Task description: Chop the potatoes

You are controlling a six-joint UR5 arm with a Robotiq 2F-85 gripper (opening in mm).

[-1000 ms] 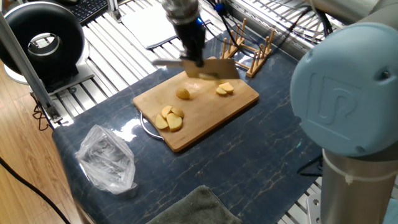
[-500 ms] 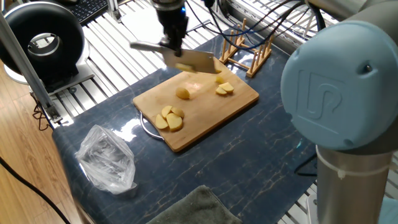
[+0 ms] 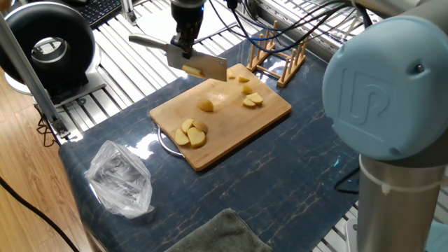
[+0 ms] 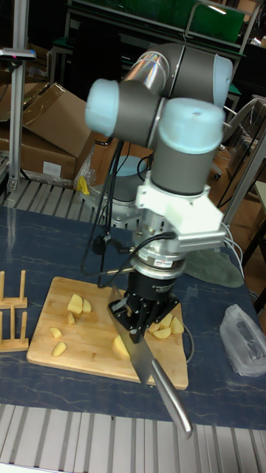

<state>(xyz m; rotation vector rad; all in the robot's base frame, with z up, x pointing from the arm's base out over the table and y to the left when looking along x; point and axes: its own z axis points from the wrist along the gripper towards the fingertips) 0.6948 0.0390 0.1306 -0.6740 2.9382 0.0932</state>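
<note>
Several pale-yellow potatoes lie on the bamboo board (image 3: 225, 124): a sliced cluster (image 3: 190, 134) near its front-left edge, one rounded piece (image 3: 206, 106) in the middle, and wedges (image 3: 253, 100) toward the back right. My gripper (image 3: 183, 47) hangs above the board's back-left corner, shut on a knife (image 3: 204, 66). The blade tilts down to the right and the handle (image 3: 145, 43) sticks out to the left. A small potato bit (image 3: 192, 71) seems to cling to the blade. In the tall fixed view the gripper (image 4: 145, 319) hides part of the board (image 4: 89, 347), and the knife (image 4: 140, 356) slants toward the camera.
A wooden rack (image 3: 277, 56) stands just behind the board. A crumpled plastic bag (image 3: 119, 179) lies at the front left and a grey-green cloth (image 3: 217, 235) at the front edge. A black round device (image 3: 47, 46) sits far left. The arm's blue joint (image 3: 389, 98) fills the right.
The gripper has carried the knife to the left, from over the board's back middle to beyond its back-left corner. The potatoes on the board have not moved.
</note>
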